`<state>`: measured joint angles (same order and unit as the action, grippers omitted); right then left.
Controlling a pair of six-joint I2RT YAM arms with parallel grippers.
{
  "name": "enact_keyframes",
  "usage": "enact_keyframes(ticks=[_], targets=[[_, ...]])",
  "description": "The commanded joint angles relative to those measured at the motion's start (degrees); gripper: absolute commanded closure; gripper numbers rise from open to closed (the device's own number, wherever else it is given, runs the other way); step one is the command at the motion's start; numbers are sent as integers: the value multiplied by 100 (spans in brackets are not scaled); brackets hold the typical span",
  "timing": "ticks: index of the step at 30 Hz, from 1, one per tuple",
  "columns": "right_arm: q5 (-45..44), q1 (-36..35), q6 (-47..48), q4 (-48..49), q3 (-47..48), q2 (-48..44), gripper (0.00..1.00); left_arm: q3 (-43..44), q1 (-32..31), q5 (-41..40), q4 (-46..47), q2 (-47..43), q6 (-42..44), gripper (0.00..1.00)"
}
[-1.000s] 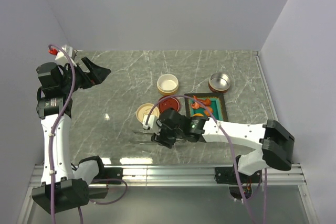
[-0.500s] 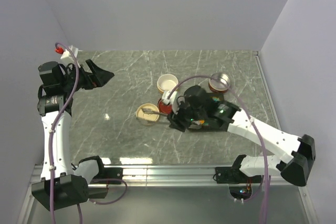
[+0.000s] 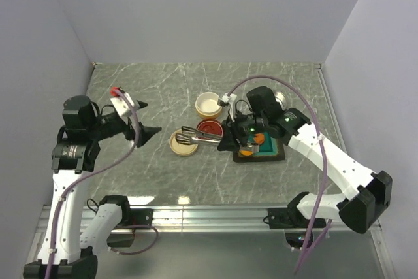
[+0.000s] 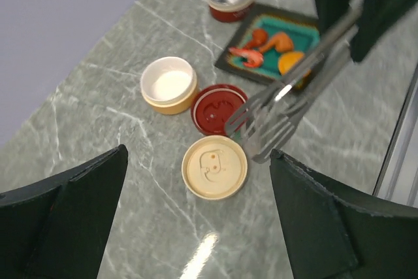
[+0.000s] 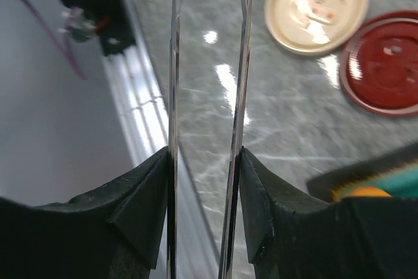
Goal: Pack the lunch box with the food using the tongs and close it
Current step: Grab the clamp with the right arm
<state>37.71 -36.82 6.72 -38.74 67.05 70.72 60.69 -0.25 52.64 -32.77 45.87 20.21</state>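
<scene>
Three pale lilac walls (image 3: pixel 196 11) box in a grey-green marble worktop (image 3: pixel 130 174). The left end effector (image 3: pixel 147 118) hangs released above bare stone. A cream lid (image 3: pixel 183 142) and a red lid (image 3: pixel 209 128) lie under the tips of the tongs (image 3: pixel 199 138) — the right end effector (image 3: pixel 236 136) is grasping them. Food (image 4: pixel 248 57) sits on the teal tray (image 4: pixel 304 34) — the right arm partly covers it from above.

We see soft, even overhead light in all three views, bright, with only faint, soft-edged shadows. On the glossy marble table (image 3: pixel 150 96) we catch small white glare spots near the front edge, and more of them in both wrist views. The tongs (image 4: pixel 287 89) glint sharply in the left wrist view. Close to the right wrist lens the dark fingers (image 5: pixel 140 220) look soft and underexposed — the table beyond them is blurred
</scene>
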Motion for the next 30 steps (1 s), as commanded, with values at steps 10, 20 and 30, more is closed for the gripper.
enact_keyframes(ticks=[10,20,30], targets=[[1738,69,-1181,534,731,1005,51,-22,-2845,-1668,-520,317,2357,12],[2099,70,-1726,1018,801,1208,53,128,-3798,-2127,-414,827,2286,21],[2415,69,-1920,1202,775,1199,54,101,-4000,-2337,-177,1047,2119,31]])
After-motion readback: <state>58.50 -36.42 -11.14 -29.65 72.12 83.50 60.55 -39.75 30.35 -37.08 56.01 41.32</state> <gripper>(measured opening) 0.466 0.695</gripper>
